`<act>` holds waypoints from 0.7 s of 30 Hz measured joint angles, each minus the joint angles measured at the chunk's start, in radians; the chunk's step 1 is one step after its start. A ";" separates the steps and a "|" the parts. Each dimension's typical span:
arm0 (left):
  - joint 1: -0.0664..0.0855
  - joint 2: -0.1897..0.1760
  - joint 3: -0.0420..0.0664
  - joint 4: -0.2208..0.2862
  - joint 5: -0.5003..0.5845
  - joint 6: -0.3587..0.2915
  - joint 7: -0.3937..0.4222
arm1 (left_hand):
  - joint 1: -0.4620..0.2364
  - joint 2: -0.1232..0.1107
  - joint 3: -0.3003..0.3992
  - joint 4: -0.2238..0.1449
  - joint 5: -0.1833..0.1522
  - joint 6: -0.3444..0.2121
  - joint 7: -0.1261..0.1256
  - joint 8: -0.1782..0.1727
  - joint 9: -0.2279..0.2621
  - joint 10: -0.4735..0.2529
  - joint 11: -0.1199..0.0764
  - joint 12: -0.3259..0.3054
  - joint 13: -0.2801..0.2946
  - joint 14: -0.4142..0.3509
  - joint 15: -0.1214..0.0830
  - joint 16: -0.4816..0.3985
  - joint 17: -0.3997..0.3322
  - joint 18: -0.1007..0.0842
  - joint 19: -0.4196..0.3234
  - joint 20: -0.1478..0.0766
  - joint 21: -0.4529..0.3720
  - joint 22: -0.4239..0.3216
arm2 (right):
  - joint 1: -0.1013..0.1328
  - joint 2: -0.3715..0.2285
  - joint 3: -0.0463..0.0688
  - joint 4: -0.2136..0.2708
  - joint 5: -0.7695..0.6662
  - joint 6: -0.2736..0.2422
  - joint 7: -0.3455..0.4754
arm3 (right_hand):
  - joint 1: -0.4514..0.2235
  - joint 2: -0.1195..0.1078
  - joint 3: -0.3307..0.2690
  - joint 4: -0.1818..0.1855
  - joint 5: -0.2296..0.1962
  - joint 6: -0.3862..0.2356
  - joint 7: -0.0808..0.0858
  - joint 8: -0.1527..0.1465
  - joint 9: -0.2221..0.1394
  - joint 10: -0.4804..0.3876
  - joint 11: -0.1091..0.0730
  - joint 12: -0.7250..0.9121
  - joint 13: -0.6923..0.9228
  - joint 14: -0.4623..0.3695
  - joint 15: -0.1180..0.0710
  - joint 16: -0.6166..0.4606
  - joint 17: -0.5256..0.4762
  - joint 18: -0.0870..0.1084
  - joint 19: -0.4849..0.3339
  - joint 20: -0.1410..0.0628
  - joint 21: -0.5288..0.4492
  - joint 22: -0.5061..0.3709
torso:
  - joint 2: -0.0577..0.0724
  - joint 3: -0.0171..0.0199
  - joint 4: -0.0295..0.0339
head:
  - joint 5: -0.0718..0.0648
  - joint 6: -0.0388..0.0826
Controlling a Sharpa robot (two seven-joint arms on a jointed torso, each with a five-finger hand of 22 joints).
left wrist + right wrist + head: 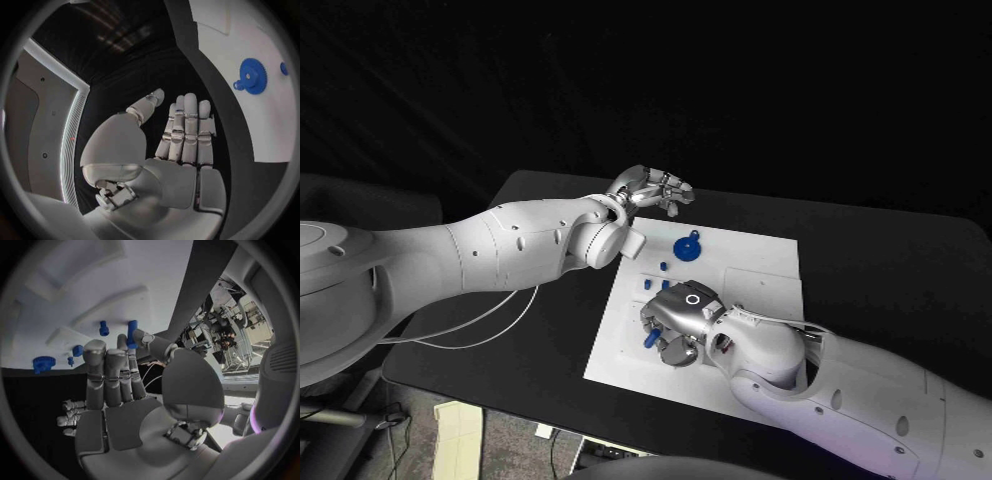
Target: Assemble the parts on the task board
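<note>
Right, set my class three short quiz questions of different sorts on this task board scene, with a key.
1. True or false: the left robot hand holds the blue gear.
2. Which robot hand is over the task board? A) left B) right
3. Fill in: the blue gear lies on the white ____.

Key: 1 false, that hand is open and holds nothing, beyond the board's far edge; 2 B; 3 task board.
</note>
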 measured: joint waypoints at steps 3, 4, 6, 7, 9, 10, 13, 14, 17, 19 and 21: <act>0.000 0.000 0.000 0.000 0.000 0.000 0.000 | 0.000 0.000 0.000 0.000 0.000 0.000 0.000 0.000 0.000 0.000 0.000 0.000 0.000 0.000 0.000 0.000 0.000 0.000 0.000 0.000 0.000 0.000 | 0.000 0.011 0.000 0.002 -0.010 0.005 -0.005 | 0.000 0.000 0.000 0.000 0.000 0.000 0.000 0.000 0.000 0.000 0.000 0.000 0.002 0.000 0.000 0.000 0.000 0.000 0.001 0.001 0.000 0.000 | 0.000 -0.0004 0.0001 | 0.000 -0.001; 0.000 0.000 0.000 0.000 0.000 0.000 0.000 | 0.000 0.000 0.000 0.000 0.000 0.000 0.000 0.000 0.000 0.000 0.000 0.000 0.000 0.000 0.000 0.000 0.000 0.000 0.000 0.000 0.000 0.000 | 0.000 0.015 0.000 0.002 -0.016 0.007 -0.007 | 0.000 0.000 0.000 0.000 0.000 0.000 0.000 0.000 0.000 0.000 0.000 0.000 0.002 0.000 0.000 0.000 0.000 0.000 0.000 0.000 0.000 0.000 | 0.000 -0.0006 0.0001 | -0.001 -0.001; 0.000 0.000 0.000 0.000 0.000 0.000 0.000 | 0.000 0.000 0.000 0.000 0.000 0.000 0.000 0.000 0.000 0.000 0.000 0.000 0.000 0.000 0.000 0.000 0.001 -0.001 0.000 0.000 0.000 0.000 | 0.001 0.024 0.000 0.006 -0.030 0.015 -0.012 | 0.000 0.000 0.000 0.000 0.000 0.000 0.000 0.000 0.001 0.004 -0.004 0.000 0.002 0.001 -0.001 0.000 0.000 0.000 -0.001 -0.001 0.000 0.000 | 0.000 -0.0006 0.0001 | -0.001 -0.001; 0.000 0.001 0.000 0.000 0.000 0.000 0.000 | 0.000 0.000 0.000 0.000 0.000 0.000 0.000 0.000 -0.001 0.000 0.000 0.000 0.000 0.000 0.000 0.000 0.001 -0.001 0.000 0.000 0.000 0.000 | 0.001 0.027 0.000 0.008 -0.037 0.019 -0.015 | 0.000 0.000 0.000 0.000 0.000 0.000 0.000 0.000 0.001 0.004 -0.004 0.000 0.001 0.001 -0.001 0.000 0.000 0.000 -0.002 -0.002 0.000 0.000 | 0.000 -0.0009 0.0001 | -0.002 -0.002; 0.000 0.001 0.000 0.000 0.000 0.000 0.000 | 0.000 0.000 0.000 0.000 0.000 0.000 0.000 0.000 -0.001 -0.001 -0.001 0.000 0.000 0.000 0.000 0.000 0.001 -0.001 0.000 0.000 0.000 0.000 | 0.001 0.035 0.000 0.011 -0.054 0.031 -0.020 | 0.000 0.000 0.000 0.000 0.000 0.000 0.000 0.000 0.001 0.004 -0.004 0.000 0.001 0.001 -0.001 0.000 0.000 0.000 -0.002 -0.002 0.000 0.000 | 0.000 -0.0012 0.0004 | -0.002 -0.002; 0.000 0.001 0.000 0.000 0.000 0.000 0.000 | 0.000 0.000 0.000 0.000 0.000 0.000 0.000 0.000 -0.001 -0.001 -0.001 0.000 0.000 0.000 0.000 0.000 0.001 -0.001 0.000 0.000 0.000 0.000 | 0.001 0.038 0.000 0.012 -0.061 0.036 -0.022 | 0.000 0.000 0.000 0.000 0.000 0.000 0.000 0.000 0.001 0.004 -0.004 0.000 0.001 0.001 -0.001 0.000 0.000 0.000 -0.002 -0.002 0.000 0.000 | 0.000 -0.0013 0.0006 | -0.003 -0.002; 0.000 0.001 0.000 0.000 0.000 0.000 0.000 | 0.000 0.000 0.000 0.000 0.000 0.000 0.000 0.000 -0.001 -0.001 -0.001 0.000 0.000 0.000 0.000 0.000 0.001 -0.002 0.000 0.000 0.000 0.000 | 0.002 0.043 -0.004 0.016 -0.084 0.051 -0.029 | 0.000 0.000 0.001 -0.002 0.000 0.000 0.000 0.000 0.001 0.004 -0.004 0.000 0.001 0.002 -0.002 0.000 0.000 0.000 -0.002 -0.002 0.000 0.000 | 0.000 -0.0018 0.0006 | -0.004 -0.002; 0.000 0.001 0.000 0.000 0.000 0.000 0.000 | 0.000 0.000 0.000 0.000 0.000 0.000 0.000 0.000 -0.001 -0.001 -0.001 0.000 0.000 0.000 0.000 0.000 0.001 -0.002 0.000 0.000 0.000 0.001 | 0.003 0.043 -0.005 0.018 -0.090 0.055 -0.031 | 0.000 0.000 0.003 -0.003 0.000 0.000 0.000 0.000 0.001 0.004 -0.004 0.000 0.001 0.002 -0.002 0.000 0.000 0.000 -0.002 -0.002 0.000 0.000 | 0.000 -0.0021 0.0006 | -0.004 -0.003; 0.000 0.001 0.000 0.000 0.000 0.000 0.000 | 0.000 0.000 0.000 0.000 0.000 0.000 0.000 0.000 -0.001 -0.001 -0.001 0.000 0.000 0.000 0.000 0.000 0.001 -0.002 0.000 0.000 0.000 0.001 | 0.006 0.045 -0.008 0.022 -0.107 0.065 -0.037 | 0.000 0.000 0.001 -0.004 0.000 0.002 0.002 -0.001 0.001 0.005 -0.005 -0.001 0.001 0.002 -0.002 0.000 0.000 0.000 -0.002 -0.002 0.000 0.000 | 0.000 -0.0025 0.0007 | -0.004 -0.004; 0.000 0.001 0.000 0.000 0.000 0.000 0.000 | 0.000 0.000 0.000 0.000 0.000 0.000 0.000 0.000 -0.001 -0.001 -0.001 0.000 0.000 0.000 0.000 0.000 0.001 -0.004 0.000 0.000 0.000 0.001 | 0.008 0.046 -0.010 0.024 -0.115 0.070 -0.040 | 0.000 0.000 0.001 -0.004 0.000 0.002 0.002 -0.002 0.001 0.005 -0.005 -0.001 0.001 0.002 -0.002 0.000 0.000 0.000 -0.002 -0.002 0.000 0.000 | 0.000 -0.0025 0.0007 | -0.004 -0.004; 0.000 0.001 0.000 0.000 0.000 0.000 0.000 | 0.000 0.000 0.000 0.000 0.000 0.000 0.000 0.000 -0.001 -0.001 -0.001 0.000 0.000 0.000 0.000 0.000 0.002 -0.002 0.000 0.000 0.000 0.001 | 0.009 0.048 -0.012 0.026 -0.124 0.075 -0.043 | 0.000 0.000 0.001 -0.004 0.000 0.002 0.002 -0.002 0.001 0.005 -0.005 -0.001 0.001 0.002 -0.002 0.000 0.000 0.000 -0.002 -0.002 0.000 0.000 | 0.000 -0.0024 0.0009 | -0.004 -0.004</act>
